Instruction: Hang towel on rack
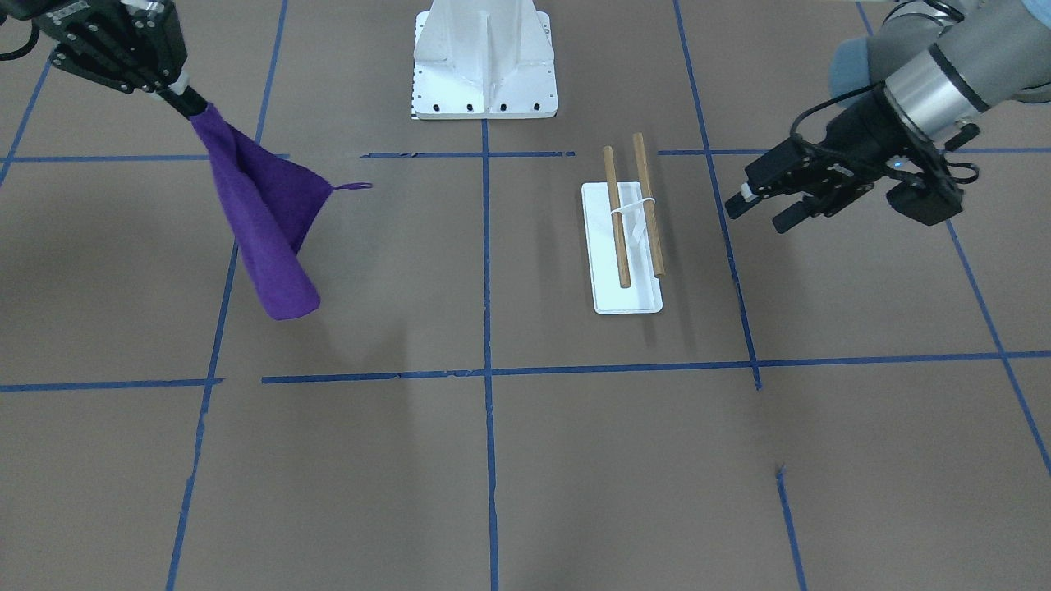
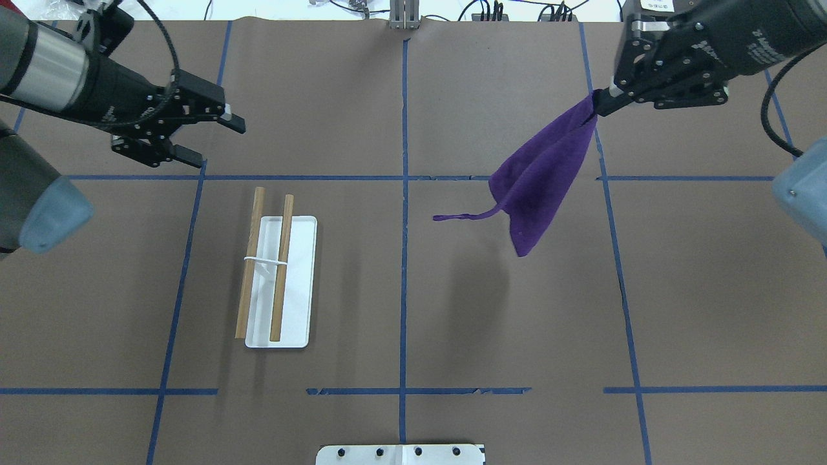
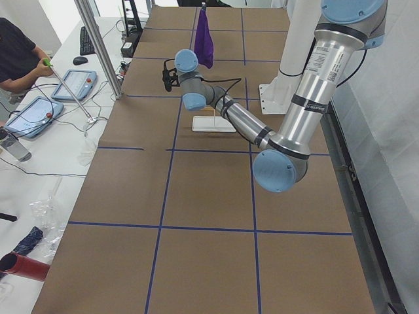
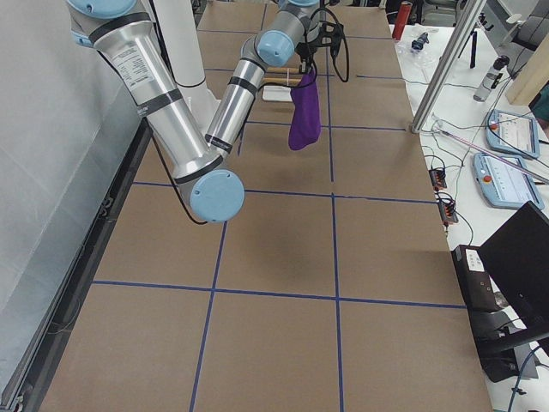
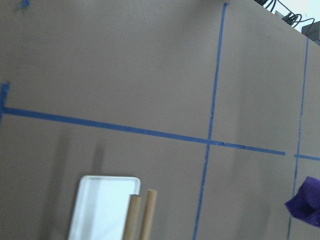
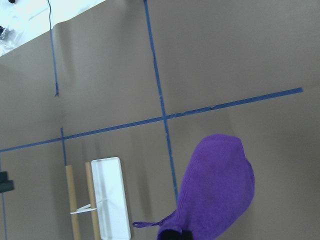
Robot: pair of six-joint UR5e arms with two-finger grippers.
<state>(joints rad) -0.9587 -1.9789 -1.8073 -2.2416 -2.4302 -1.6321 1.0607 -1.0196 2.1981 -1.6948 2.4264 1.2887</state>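
The purple towel (image 2: 539, 181) hangs in the air from my right gripper (image 2: 599, 102), which is shut on its top corner well above the table. A thin loop trails from one corner (image 2: 455, 217). It also shows in the front view (image 1: 263, 213) and the right wrist view (image 6: 217, 192). The rack (image 2: 271, 271), two wooden dowels over a white base (image 2: 302, 284), stands on the table's left half, far from the towel. My left gripper (image 2: 216, 139) is open and empty, above the table just beyond the rack's far end.
A white bolted pedestal (image 1: 484, 61) stands at the robot's side of the table. Blue tape lines (image 2: 404, 258) divide the brown surface into squares. An operator (image 3: 16, 55) sits beside the table with tablets.
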